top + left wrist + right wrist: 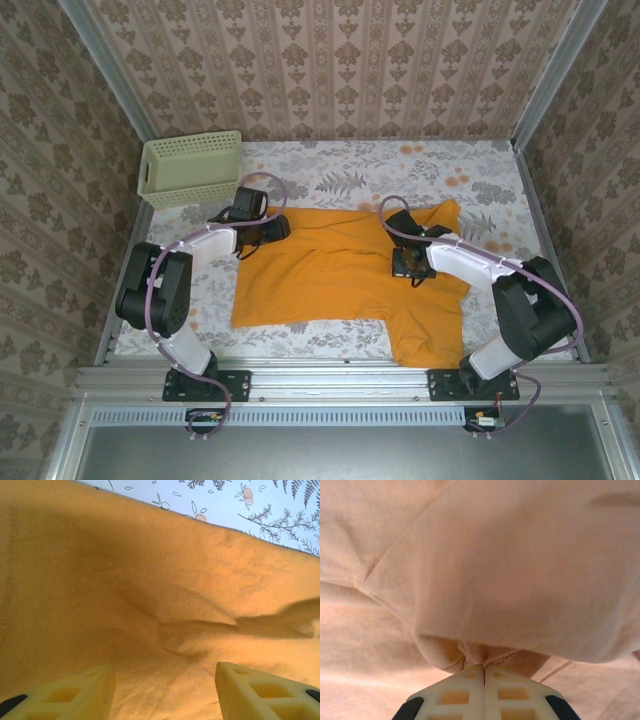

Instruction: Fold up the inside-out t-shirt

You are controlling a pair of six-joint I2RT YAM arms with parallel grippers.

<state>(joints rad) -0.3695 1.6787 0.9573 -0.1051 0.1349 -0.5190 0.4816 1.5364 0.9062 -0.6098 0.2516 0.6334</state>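
Note:
The orange-yellow t-shirt lies spread over the middle of the floral table, one sleeve pointing to the near right. My left gripper hovers at the shirt's far left edge. In the left wrist view it is open, with wrinkled cloth lying under the gap and nothing held. My right gripper rests on the right half of the shirt. Seen from the right wrist, it is shut, and a bunched fold of the shirt is pinched at its tips.
A pale green lattice basket stands at the far left corner of the table. Patterned walls close in the back and both sides. A metal rail runs along the near edge by the arm bases.

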